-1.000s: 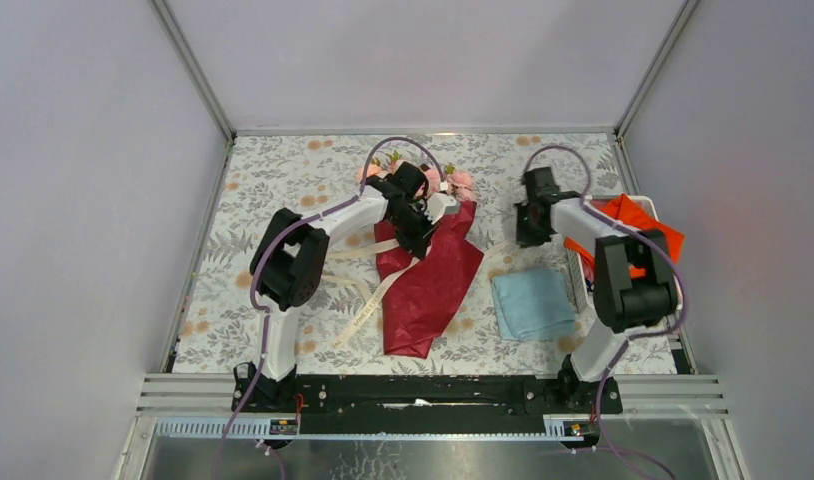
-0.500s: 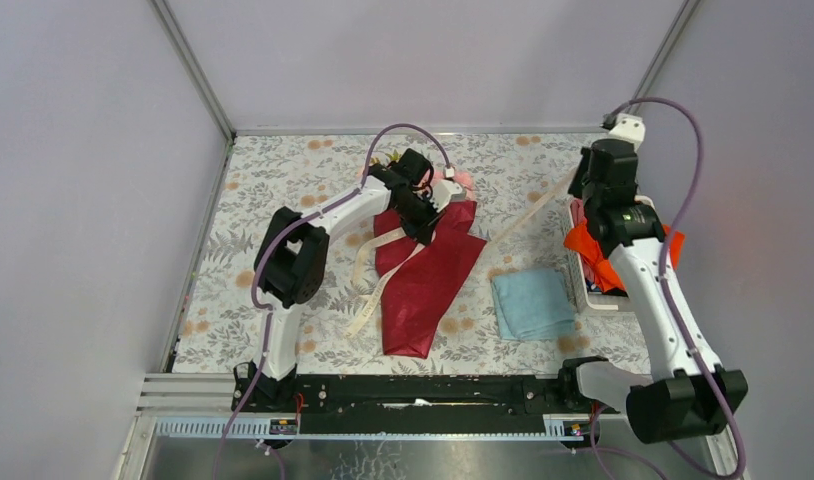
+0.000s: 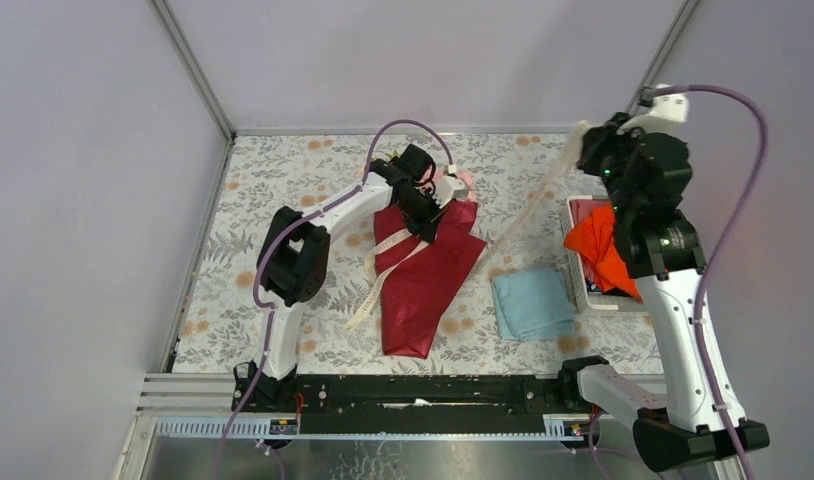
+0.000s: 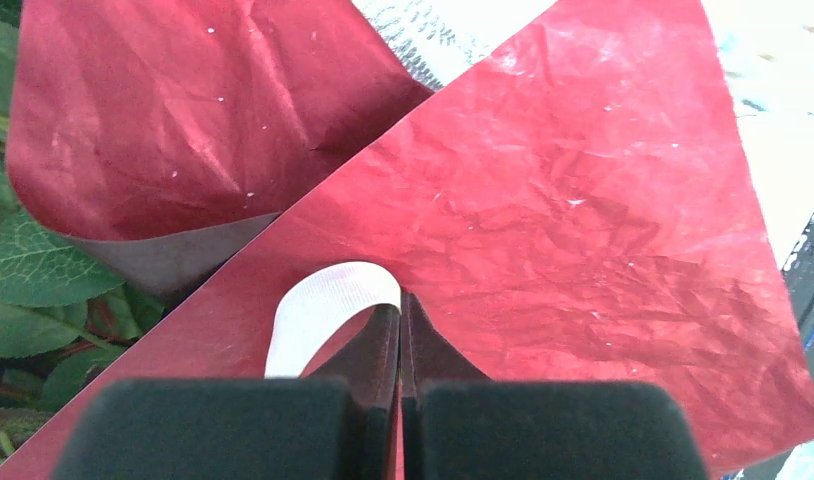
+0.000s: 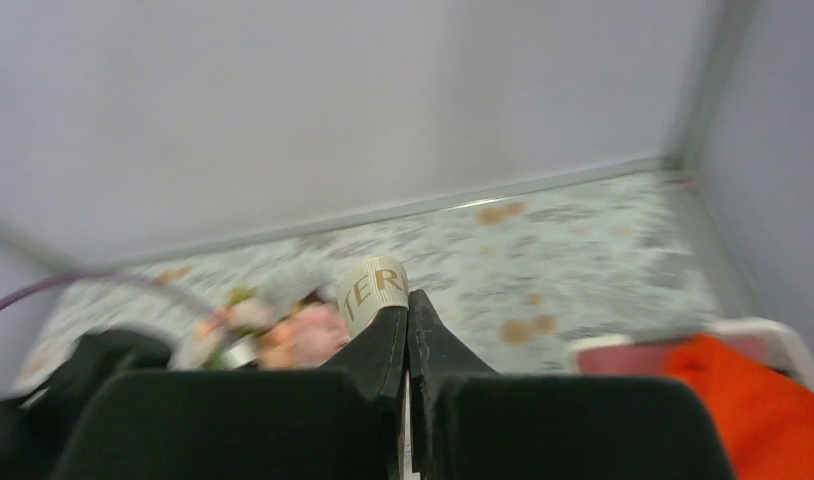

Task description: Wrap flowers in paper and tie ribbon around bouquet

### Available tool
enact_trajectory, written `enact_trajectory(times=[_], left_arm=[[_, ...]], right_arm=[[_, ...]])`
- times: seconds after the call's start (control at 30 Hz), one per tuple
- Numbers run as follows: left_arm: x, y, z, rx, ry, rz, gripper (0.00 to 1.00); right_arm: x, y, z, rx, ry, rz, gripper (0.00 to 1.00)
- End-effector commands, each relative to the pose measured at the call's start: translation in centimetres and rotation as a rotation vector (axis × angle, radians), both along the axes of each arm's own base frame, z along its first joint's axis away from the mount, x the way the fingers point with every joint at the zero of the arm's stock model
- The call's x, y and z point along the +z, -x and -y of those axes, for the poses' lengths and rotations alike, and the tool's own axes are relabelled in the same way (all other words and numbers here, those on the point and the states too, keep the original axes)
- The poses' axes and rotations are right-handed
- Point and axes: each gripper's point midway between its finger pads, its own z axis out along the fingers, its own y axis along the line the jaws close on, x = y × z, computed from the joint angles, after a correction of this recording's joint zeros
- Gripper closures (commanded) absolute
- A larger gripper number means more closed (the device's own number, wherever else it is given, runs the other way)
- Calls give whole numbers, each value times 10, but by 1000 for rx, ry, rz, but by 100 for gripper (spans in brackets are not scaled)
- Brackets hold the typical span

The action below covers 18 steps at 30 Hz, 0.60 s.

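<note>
Spreading across the table [image 3: 283, 165] is a fern-and-blossom print, closed in by pale grey walls [image 3: 423, 60] on three sides. The bouquet [image 3: 423, 285] lies near the table's middle, its cone of crimson paper [image 4: 583, 230] tapering toward the near edge and the flowers [image 3: 461, 182] at the wide end toward the far edge. A light blue cloth [image 3: 531, 303] lies just to its right, and a white tray [image 3: 581, 290] at the right edge holds an orange-red cloth [image 3: 601, 250].

From above, the left arm [image 3: 333, 210] covers most of the blooms. The right wrist view is blurred, so they show there only as pink smudges.

The left gripper [image 4: 400, 310] sits low over the paper, its fingers pressed together with a loop of the ribbon [image 3: 523, 215] pinched at their tips. The right gripper [image 5: 407, 305] is raised above the far right corner, likewise clamped tight on the ribbon, which runs in a straight line from it down to the bouquet.
</note>
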Motion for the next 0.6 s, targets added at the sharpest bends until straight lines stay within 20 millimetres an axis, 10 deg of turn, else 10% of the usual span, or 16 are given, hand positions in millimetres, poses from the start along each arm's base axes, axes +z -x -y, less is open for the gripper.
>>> enact_trajectory(times=[0.0, 0.27, 0.43, 0.57], left_arm=[[10, 7, 5, -27, 57, -35, 100], [-14, 18, 0, 19, 94, -157, 100], [-33, 25, 3, 72, 128, -276, 100], [-25, 8, 2, 188, 234, -314, 100]], right_arm=[[-28, -3, -124, 502, -89, -28, 100], [-85, 68, -278, 1157, -223, -84, 100], [-118, 65, -296, 1164, -445, -95, 100], [-192, 44, -293, 999, -518, -281, 100]])
